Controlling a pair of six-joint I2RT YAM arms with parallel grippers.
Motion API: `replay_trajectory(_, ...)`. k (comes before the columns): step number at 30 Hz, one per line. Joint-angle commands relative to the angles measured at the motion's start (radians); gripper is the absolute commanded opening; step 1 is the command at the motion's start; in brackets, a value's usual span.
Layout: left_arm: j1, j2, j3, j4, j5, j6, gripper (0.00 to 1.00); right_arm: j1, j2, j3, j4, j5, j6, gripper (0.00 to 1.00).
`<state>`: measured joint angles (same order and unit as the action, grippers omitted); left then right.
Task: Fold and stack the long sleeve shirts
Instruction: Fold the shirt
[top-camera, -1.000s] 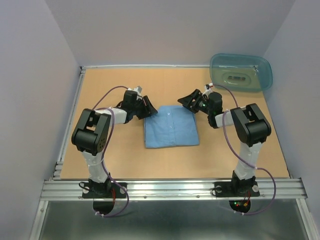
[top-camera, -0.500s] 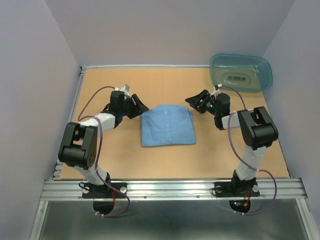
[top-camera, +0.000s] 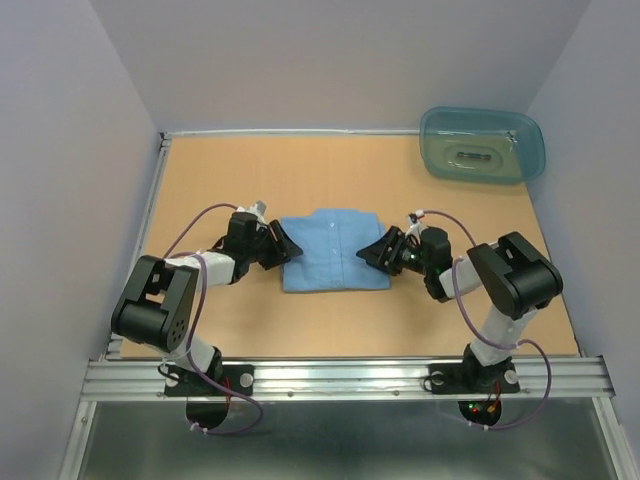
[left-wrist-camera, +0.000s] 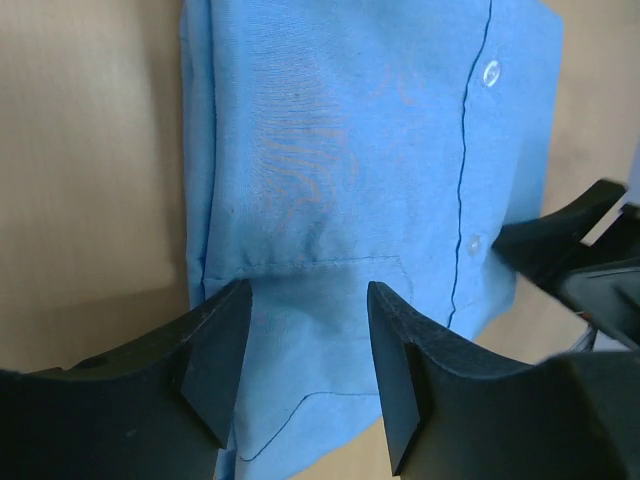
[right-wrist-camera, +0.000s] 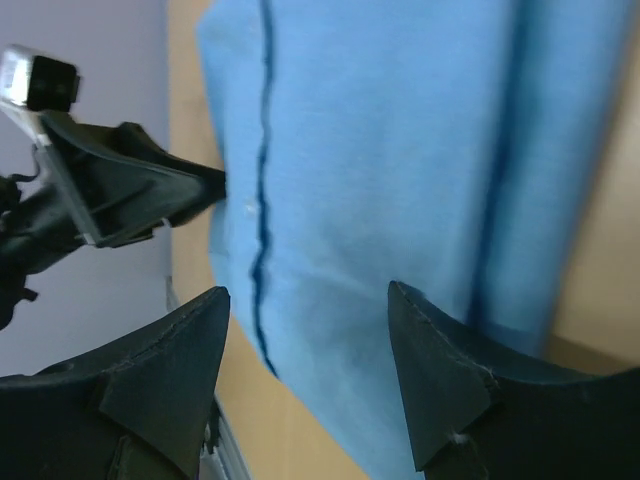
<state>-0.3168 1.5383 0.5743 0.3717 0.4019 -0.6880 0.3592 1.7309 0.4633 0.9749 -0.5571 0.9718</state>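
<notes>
One long sleeve shirt (top-camera: 335, 252), light blue and folded into a neat rectangle, lies flat at the table's middle. My left gripper (top-camera: 284, 250) is low at its left edge, jaws open. In the left wrist view the shirt (left-wrist-camera: 340, 150) with its button placket fills the frame, and the gripper (left-wrist-camera: 308, 350) straddles the near hem. My right gripper (top-camera: 376, 254) is at the shirt's right edge, also open. The right wrist view shows the blue cloth (right-wrist-camera: 380, 150) between and beyond the open gripper (right-wrist-camera: 308, 345). Neither gripper is closed on the cloth.
A translucent teal tub (top-camera: 482, 145) stands upright at the back right corner. Bare wooden table (top-camera: 300, 170) surrounds the shirt, with a metal rail (top-camera: 340, 375) along the near edge. Each wrist view shows the opposite gripper across the shirt: the right one (left-wrist-camera: 575, 255), the left one (right-wrist-camera: 120, 195).
Both grippers came down from the shirt's far corners to the middle of its left and right edges. The shirt slid slightly to the left. Both jaws stayed open.
</notes>
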Motion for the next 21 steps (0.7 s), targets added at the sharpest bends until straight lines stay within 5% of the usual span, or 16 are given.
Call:
replay_trajectory(1,0.012,-0.023,-0.024,0.006,-0.073,-0.016,0.62,-0.044,0.042,-0.097,0.106,0.037,-0.045,0.7)
replay_trajectory(6,0.013,-0.194,-0.002,-0.184,-0.165,0.082,0.62,-0.106,-0.134,-0.135,0.027,0.017,-0.102,0.7)
replay_trajectory(12,-0.045,-0.331,0.108,-0.419,-0.343,0.248,0.65,-0.112,-0.359,0.06,-0.637,0.193,-0.341,0.76)
replay_trajectory(21,-0.393,-0.228,0.305,-0.533,-0.577,0.286,0.7,-0.112,-0.272,0.286,-0.953,0.209,-0.364,0.78)
